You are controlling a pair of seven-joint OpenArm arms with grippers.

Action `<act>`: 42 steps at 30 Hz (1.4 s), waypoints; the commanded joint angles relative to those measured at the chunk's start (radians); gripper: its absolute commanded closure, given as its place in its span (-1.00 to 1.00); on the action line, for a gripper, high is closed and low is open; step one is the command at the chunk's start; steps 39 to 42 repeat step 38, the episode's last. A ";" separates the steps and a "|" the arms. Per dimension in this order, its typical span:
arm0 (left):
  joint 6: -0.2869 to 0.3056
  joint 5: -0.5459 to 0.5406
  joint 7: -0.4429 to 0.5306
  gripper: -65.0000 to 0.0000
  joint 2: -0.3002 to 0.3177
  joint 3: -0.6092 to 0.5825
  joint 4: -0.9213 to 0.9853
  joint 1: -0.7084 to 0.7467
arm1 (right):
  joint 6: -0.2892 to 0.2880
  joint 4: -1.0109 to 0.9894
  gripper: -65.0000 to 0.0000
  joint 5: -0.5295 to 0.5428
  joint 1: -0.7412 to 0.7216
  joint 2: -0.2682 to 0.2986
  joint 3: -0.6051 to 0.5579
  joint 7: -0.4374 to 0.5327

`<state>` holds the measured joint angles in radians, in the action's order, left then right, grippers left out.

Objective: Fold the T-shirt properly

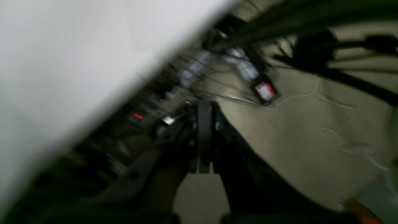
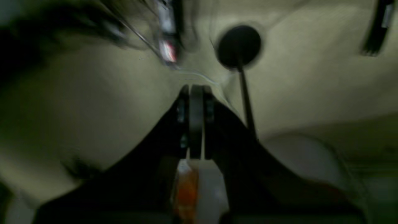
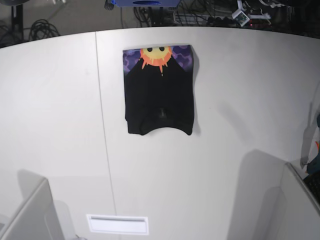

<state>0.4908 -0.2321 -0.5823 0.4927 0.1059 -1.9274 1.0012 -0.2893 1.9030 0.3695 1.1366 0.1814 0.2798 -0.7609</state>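
The black T-shirt [image 3: 159,100] lies folded into a compact rectangle on the white table [image 3: 240,125], toward the far middle. Its orange-yellow sun print on purple [image 3: 158,55] shows at the far end. Neither gripper shows in the base view; only grey arm parts sit at the bottom corners [image 3: 30,215] [image 3: 300,200]. In the blurred left wrist view my left gripper [image 1: 204,105] is shut and empty, off the table's side, over the floor. In the blurred right wrist view my right gripper [image 2: 196,90] is shut and empty, over beige floor. The shirt shows in neither wrist view.
Cables and power strips [image 1: 217,68] lie on the floor beyond the table edge [image 1: 62,62]. A round black stand base [image 2: 238,46] stands on the floor. More cables [image 3: 200,15] sit behind the table's far edge. A white label [image 3: 117,224] lies near the front edge.
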 commanded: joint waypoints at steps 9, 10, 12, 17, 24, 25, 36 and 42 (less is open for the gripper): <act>-0.399 0.290 0.048 1.00 -0.151 -0.314 0.474 -0.134 | 0.000 -0.569 1.00 -0.306 -0.264 0.030 -0.348 0.148; -0.430 0.288 0.083 1.00 -0.176 -0.343 0.564 -0.169 | 0.000 -0.670 1.00 -0.306 -0.310 0.030 -0.376 0.189; -0.467 0.273 0.181 1.00 -0.208 -0.387 0.761 -0.242 | 0.000 -0.896 1.00 -0.306 -0.404 0.025 -0.422 0.275; -0.476 0.248 0.491 1.00 -0.286 -0.513 1.371 -0.476 | 0.000 -1.466 1.00 -0.306 -0.608 -0.027 -0.505 0.645; -0.472 0.247 1.114 1.00 -0.366 -0.572 1.927 -0.678 | 0.005 -1.806 1.00 -0.306 -0.683 -0.118 -0.511 1.211; -0.473 0.247 1.105 1.00 -0.365 -0.572 1.927 -0.683 | 0.005 -1.806 1.00 -0.306 -0.683 -0.128 -0.515 1.205; -0.475 0.256 1.051 1.00 -0.371 -0.581 1.845 -0.675 | 0.005 -1.806 1.00 -0.307 -0.725 -0.112 -0.520 1.199; -0.475 0.251 1.051 1.00 -0.371 -0.581 1.847 -0.675 | 0.005 -1.806 1.00 -0.307 -0.725 -0.107 -0.521 1.199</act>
